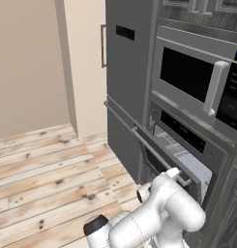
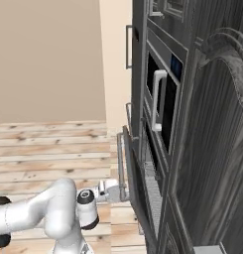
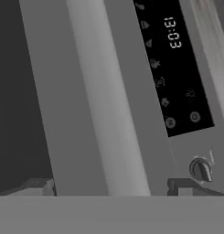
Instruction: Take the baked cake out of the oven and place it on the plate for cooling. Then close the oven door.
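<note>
The oven door (image 1: pixel 139 145) hangs partly open, its bar handle (image 3: pixel 102 100) directly ahead of the gripper (image 3: pixel 109 189), whose jaws appear spread wide. Closing step; next, probably push the door fully shut.

oven door (image 1: pixel 127 140) ajar, narrow gap to oven (image 1: pixel 187 157), handle bar (image 1: pixel 154 150) in front

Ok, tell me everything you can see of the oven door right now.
The oven door is a wide grey steel panel, hinged at the bottom and tilted partly open, leaving a gap at the top where a wire rack shows. A long horizontal bar handle runs along its upper edge on short brackets. The gripper sits right at that handle; contact can't be confirmed.
</note>
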Robot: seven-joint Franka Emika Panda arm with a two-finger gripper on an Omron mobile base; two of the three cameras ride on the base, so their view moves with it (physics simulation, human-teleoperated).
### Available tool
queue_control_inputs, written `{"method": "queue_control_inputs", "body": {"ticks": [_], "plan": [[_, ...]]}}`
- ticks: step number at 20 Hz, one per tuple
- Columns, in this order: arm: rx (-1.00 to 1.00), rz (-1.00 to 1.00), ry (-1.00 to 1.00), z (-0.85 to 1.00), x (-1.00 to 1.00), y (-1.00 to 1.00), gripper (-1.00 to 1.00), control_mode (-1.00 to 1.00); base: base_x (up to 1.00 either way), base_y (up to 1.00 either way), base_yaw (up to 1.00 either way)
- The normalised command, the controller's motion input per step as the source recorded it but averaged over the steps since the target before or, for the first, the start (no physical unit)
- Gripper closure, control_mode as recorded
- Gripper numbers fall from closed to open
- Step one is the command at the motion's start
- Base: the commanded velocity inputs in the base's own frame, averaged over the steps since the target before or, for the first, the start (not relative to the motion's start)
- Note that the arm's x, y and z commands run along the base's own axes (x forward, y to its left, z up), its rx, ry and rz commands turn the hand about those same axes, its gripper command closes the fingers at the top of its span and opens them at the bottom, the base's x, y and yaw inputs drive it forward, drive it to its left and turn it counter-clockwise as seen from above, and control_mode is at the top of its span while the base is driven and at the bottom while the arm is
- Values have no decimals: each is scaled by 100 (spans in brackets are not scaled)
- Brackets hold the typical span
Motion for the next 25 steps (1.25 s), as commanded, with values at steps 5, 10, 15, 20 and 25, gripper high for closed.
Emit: {"method": "queue_control_inputs", "body": {"ticks": [5, 10, 15, 20, 25], "plan": [[-4, -4, -3, 0, 100, -98, -100, -100, 0, 0, 0], [-3, -4, -3, 0, 93, -86, -100, -100, 0, 0, 0], [-1, -1, -1, -3, 61, -71, -100, -100, 0, 0, 0], [0, 0, -2, -8, 13, -36, -100, -100, 0, 0, 0], [0, 0, -15, -2, 0, -6, -100, -100, 0, 0, 0]]}}
